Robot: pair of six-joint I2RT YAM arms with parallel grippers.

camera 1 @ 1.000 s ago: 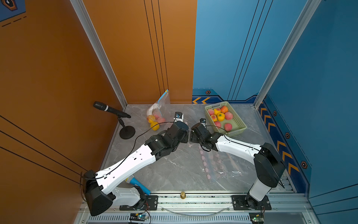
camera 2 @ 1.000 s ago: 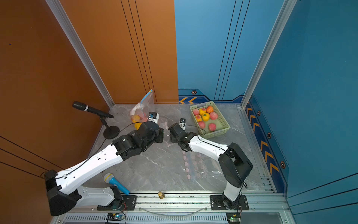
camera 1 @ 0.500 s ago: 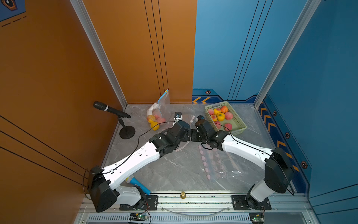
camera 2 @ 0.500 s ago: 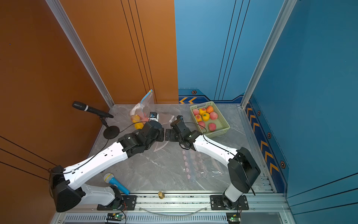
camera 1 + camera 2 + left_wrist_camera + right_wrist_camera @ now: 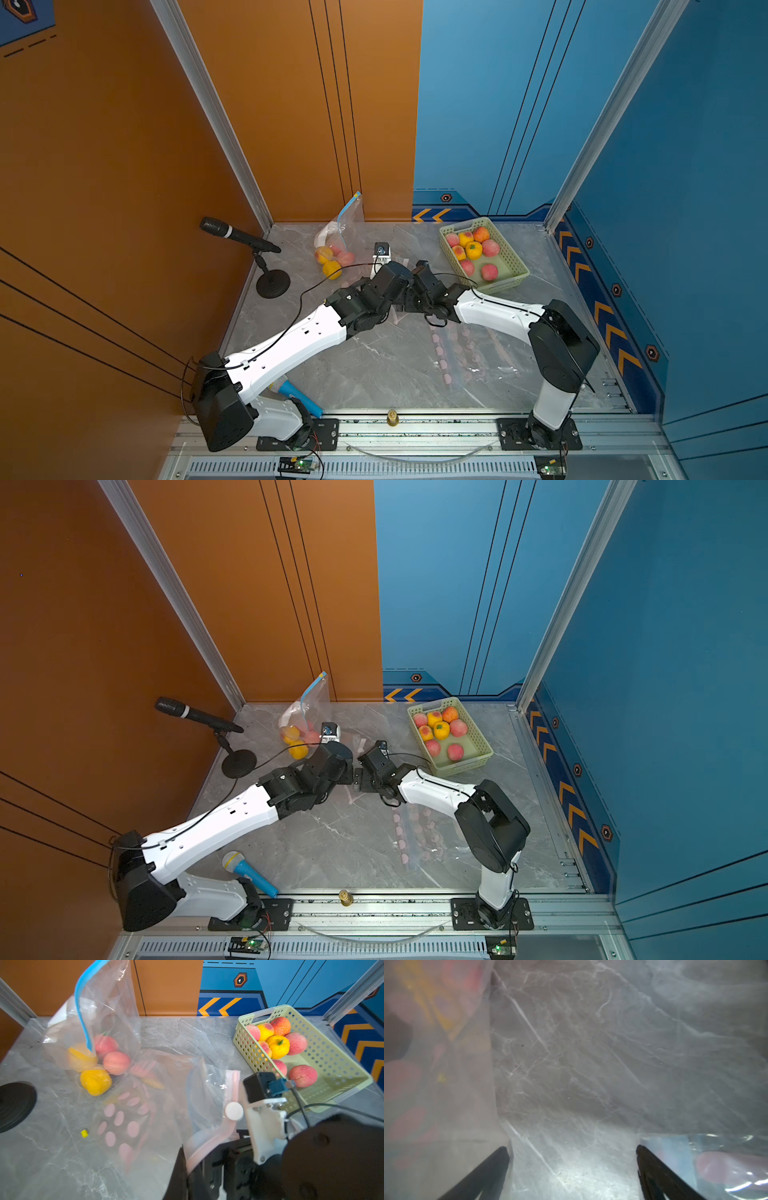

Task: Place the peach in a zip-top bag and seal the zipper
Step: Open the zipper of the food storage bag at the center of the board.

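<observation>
In the left wrist view my left gripper [image 5: 190, 1169] is shut on the pink zipper strip [image 5: 230, 1093] of a clear zip-top bag [image 5: 207, 1088] printed with pink dots. In both top views the two grippers meet mid-table, left gripper [image 5: 392, 297] against right gripper [image 5: 409, 305]. My right gripper [image 5: 572, 1149] is open, with clear plastic film either side of its fingers and only the marble table between them. Several peaches [image 5: 490, 248] lie in the green basket [image 5: 511, 266], to the right of the right wrist. No peach shows in the held bag.
A second bag [image 5: 336, 245] with a blue zipper holds peaches and oranges at the back left. A microphone [image 5: 237, 235] stands on a round base [image 5: 272, 283] at the left. Another dotted bag [image 5: 457, 353] lies flat at the front. A blue toy microphone [image 5: 297, 395] lies front left.
The right gripper has opened wide and has closed in on the left gripper, low over the table. The left gripper has stayed shut on the zipper strip.
</observation>
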